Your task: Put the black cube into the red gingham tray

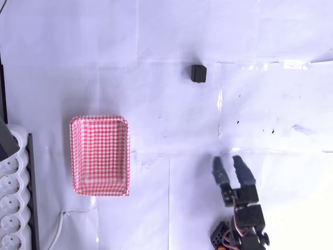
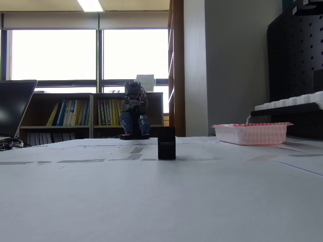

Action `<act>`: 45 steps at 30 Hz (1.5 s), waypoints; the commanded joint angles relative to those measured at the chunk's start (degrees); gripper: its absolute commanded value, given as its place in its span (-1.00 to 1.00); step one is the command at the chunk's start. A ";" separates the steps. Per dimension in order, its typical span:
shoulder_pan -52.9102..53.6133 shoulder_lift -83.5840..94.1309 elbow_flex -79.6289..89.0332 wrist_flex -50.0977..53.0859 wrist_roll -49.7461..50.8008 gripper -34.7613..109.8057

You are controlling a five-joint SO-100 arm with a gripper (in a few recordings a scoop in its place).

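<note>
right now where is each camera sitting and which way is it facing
Overhead view: sits above the table, looking straight down on the black cube, the red gingham tray and a power strip; the arm enters from the bottom edge, pincer open.
Fixed view: sits low near table level, facing across the black cube toward the arm, pincer down, bookshelves behind.
Shared: cube, red gingham tray, arm.

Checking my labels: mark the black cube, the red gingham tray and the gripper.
black cube (image 1: 198, 73): overhead view, top face.
red gingham tray (image 1: 99, 156): overhead view, bare checked floor.
gripper (image 1: 231, 167): overhead view, gap midway between the fingertips.
</note>
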 commanded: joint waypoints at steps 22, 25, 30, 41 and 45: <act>-3.08 65.57 56.43 -31.90 1.76 0.13; -3.69 70.05 63.72 -30.85 1.58 0.13; -4.04 74.09 71.72 -27.60 0.70 0.13; -3.96 81.12 88.51 -19.78 -0.44 0.13; -3.87 85.25 97.03 -16.79 -0.44 0.13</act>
